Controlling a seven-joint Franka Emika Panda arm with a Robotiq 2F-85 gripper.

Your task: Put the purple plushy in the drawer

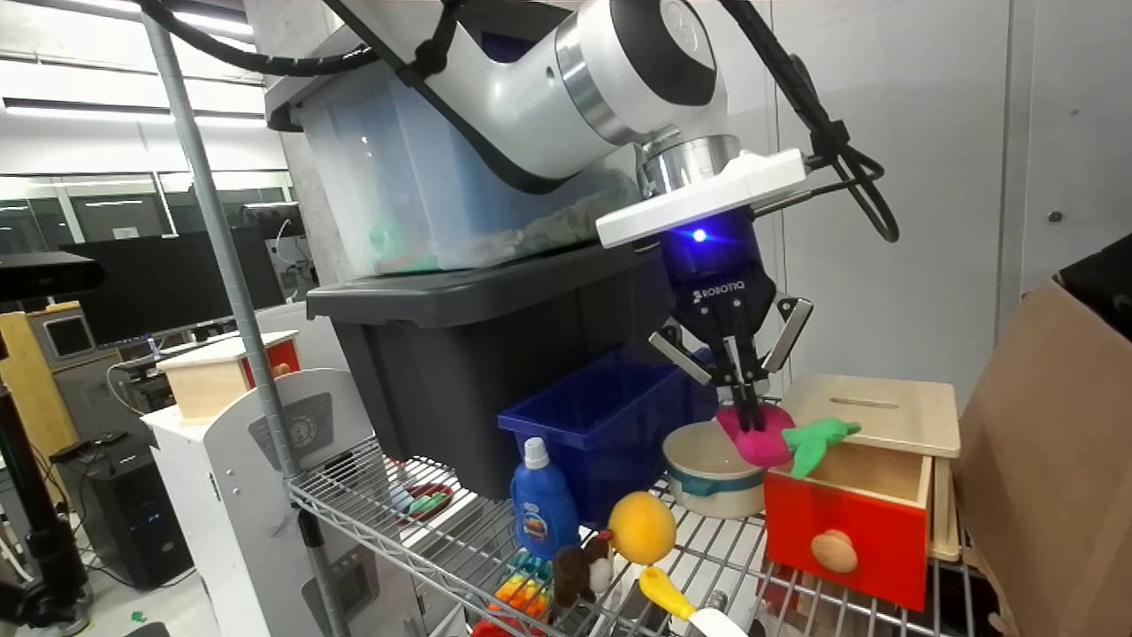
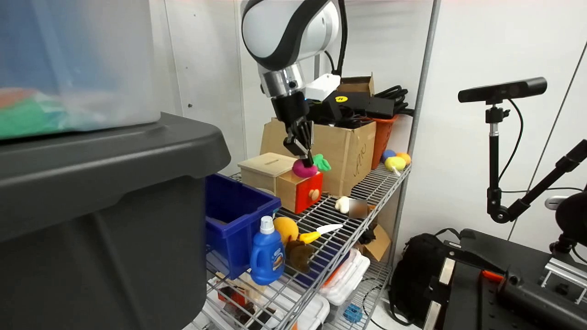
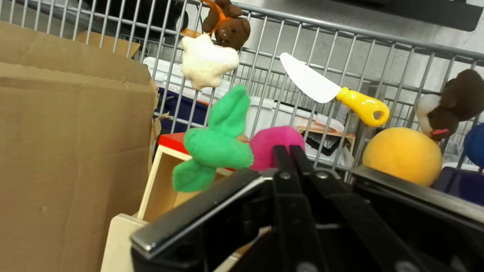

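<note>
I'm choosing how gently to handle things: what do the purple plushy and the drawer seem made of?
The purple plushy looks like soft, matte fabric: rounded, without shine; any filling is hidden. The drawer looks wooden: pale tan sides and a smooth red front, probably painted.

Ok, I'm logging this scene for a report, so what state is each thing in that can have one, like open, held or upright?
Drawer: pulled open
Purple plushy: held, not down inside the drawer
Gripper: shut on the plushy
Status light: lit blue
Blue bin: uncovered
Pot: uncovered
Blue bottle: upright, capped
Dark tote: lidded
Toy knife: lying flat
</note>
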